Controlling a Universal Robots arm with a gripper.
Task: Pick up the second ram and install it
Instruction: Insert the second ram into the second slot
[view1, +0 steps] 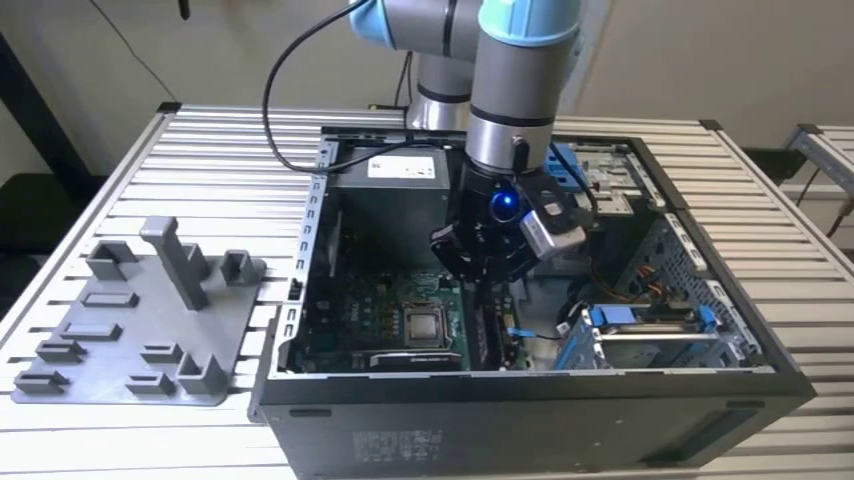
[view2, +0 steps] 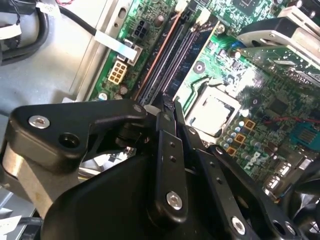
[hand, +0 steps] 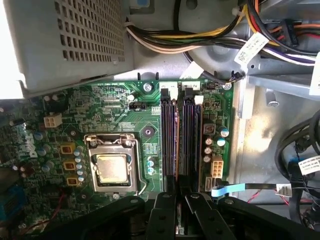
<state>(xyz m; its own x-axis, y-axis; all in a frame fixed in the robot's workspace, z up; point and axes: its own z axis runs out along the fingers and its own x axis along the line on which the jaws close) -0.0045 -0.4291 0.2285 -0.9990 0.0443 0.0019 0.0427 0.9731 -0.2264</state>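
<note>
So the gripper (view1: 483, 282) is down inside the open PC case (view1: 747, 385), right over the memory slots (hand: 180, 140) beside the CPU socket (hand: 111, 167) on the green motherboard (hand: 90, 107). Its fingers (hand: 165, 212) sit pinched close together above the slots. The second ram (hand: 170, 145) looks seated in a slot, though I honestly can't tell whether the fingers grip it.

Open computer case (view1: 694, 400) on the slatted table (view1: 200, 150) — grey fixture tray (view1: 134, 330) at its nine o'clock, processor (hand: 111, 167) bare inside.
</note>
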